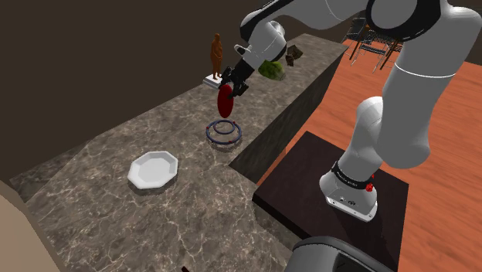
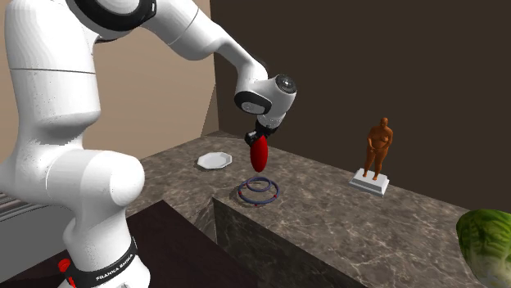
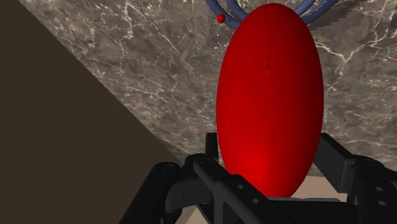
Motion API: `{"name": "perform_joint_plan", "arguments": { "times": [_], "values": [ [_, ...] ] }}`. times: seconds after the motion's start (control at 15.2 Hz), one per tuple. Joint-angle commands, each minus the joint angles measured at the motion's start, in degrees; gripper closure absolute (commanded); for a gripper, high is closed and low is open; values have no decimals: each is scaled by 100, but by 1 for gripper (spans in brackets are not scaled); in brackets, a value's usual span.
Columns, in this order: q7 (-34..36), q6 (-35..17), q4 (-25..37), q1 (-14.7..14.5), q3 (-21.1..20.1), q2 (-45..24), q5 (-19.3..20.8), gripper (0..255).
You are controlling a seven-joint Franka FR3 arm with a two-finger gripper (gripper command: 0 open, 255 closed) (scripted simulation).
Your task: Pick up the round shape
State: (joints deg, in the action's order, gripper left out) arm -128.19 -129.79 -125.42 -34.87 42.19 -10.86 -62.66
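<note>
Dark veined stone countertop [image 1: 93,181] under plain brown walls, orange wood floor [image 1: 440,139] alongside. Near the counter's middle, flat on the stone: blue-purple wire rings [image 1: 224,132], several hoops overlapping, with a tiny red bead [image 3: 220,18] on them.

Directly above the wire rings, hanging clear of them and of the stone: red oval shape [image 2: 260,153], smooth, long axis pointing down. Clamped at its upper end in the black gripper [image 1: 231,85], with a finger [image 3: 207,156] on either side of it in the wrist view.

Beyond the wire rings, toward the wall: brown figurine [image 2: 377,146] of a standing person, upright on a white base. Well apart from the wire rings, on the side opposite the figurine: white eight-sided plate [image 1: 153,169], flat on the stone. Farther from the wire rings than the figurine, by the counter's end: green leafy lump [image 2: 486,237].

Off the counter, on the floor side of the wire rings: dark box stand [image 1: 305,189] carrying the white arm [image 1: 402,93].
</note>
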Motion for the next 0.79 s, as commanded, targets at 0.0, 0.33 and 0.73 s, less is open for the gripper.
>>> {"name": "perform_joint_plan", "arguments": {
  "times": [0.0, 0.33, 0.73],
  "values": [
    [-18, 0, -12, 3, -2, -12, -6, 255],
    [385, 32, 20, -86, 84, 320, 425, 255],
    [873, 105, 98, -159, 147, 694, 933, 255]
  ]
}}
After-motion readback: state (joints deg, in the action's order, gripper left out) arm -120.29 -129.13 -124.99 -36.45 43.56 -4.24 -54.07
